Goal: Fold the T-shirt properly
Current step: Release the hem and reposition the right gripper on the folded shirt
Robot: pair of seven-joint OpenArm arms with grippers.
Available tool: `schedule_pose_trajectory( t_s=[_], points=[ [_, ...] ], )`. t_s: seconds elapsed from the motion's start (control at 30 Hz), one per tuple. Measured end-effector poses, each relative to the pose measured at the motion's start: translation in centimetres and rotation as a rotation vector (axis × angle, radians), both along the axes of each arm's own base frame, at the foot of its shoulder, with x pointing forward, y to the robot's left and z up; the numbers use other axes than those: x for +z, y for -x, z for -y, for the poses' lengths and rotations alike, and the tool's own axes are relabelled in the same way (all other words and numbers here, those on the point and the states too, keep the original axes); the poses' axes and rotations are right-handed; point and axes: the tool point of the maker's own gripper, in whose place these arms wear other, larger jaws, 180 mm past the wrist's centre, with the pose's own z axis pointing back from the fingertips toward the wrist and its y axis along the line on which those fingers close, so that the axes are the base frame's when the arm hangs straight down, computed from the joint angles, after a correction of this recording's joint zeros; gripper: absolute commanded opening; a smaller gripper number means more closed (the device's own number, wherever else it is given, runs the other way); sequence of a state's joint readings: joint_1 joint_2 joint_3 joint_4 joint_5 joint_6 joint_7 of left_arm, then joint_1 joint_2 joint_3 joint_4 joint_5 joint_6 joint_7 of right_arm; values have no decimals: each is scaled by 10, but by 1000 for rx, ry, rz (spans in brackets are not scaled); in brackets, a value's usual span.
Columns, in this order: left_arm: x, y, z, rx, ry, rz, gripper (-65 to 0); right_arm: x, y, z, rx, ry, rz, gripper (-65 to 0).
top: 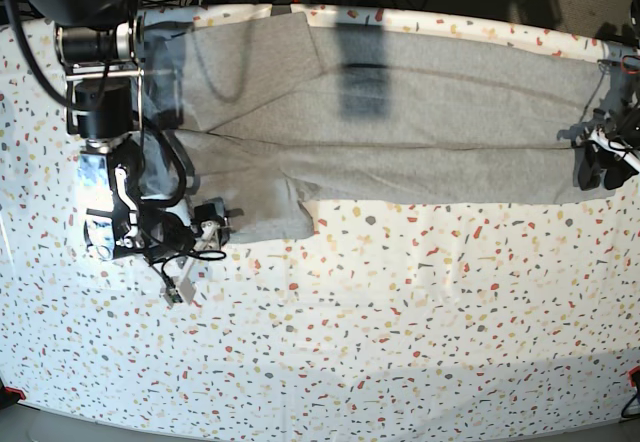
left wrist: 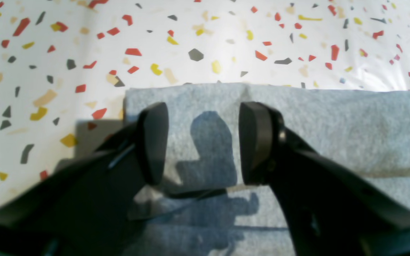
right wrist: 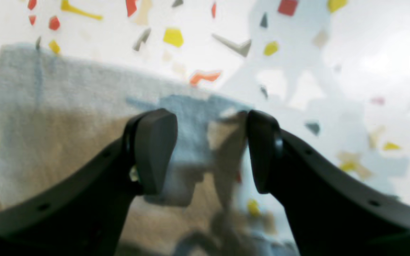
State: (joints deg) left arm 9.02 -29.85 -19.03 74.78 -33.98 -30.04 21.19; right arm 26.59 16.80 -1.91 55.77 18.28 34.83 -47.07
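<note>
We see the T-shirt lying flat in a long grey band across the far half of the speckled surface, one sleeve reaching nearer at the left. Our left hand hangs released over the shirt's right end, jaws apart, grasping nothing. Our right hand is likewise spread wide at the sleeve's edge, empty.

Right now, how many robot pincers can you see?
2. The right pincer hangs open over one end of the grey T-shirt; the left pincer hangs open over the other end.
</note>
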Motion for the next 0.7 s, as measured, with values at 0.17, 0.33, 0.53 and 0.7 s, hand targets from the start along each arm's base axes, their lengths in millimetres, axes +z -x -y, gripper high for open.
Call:
schedule_pose_trajectory(
  t_s=[0.17, 0.33, 0.53, 0.7],
  points=[
    [0, 0, 0, 0, 0, -1, -338, -7, 0, -7, 3, 1, -22, -300],
    [0, 0, 0, 0, 0, -1, -338, -9, 1, -9, 3, 5, -36, -482],
    [0, 0, 0, 0, 0, -1, -338, -12, 7, -7, 7, 18, -80, -650],
    [0, 0, 0, 0, -1, -1, -338, -3, 15, -10, 79, 66, -100, -650]
  ],
)
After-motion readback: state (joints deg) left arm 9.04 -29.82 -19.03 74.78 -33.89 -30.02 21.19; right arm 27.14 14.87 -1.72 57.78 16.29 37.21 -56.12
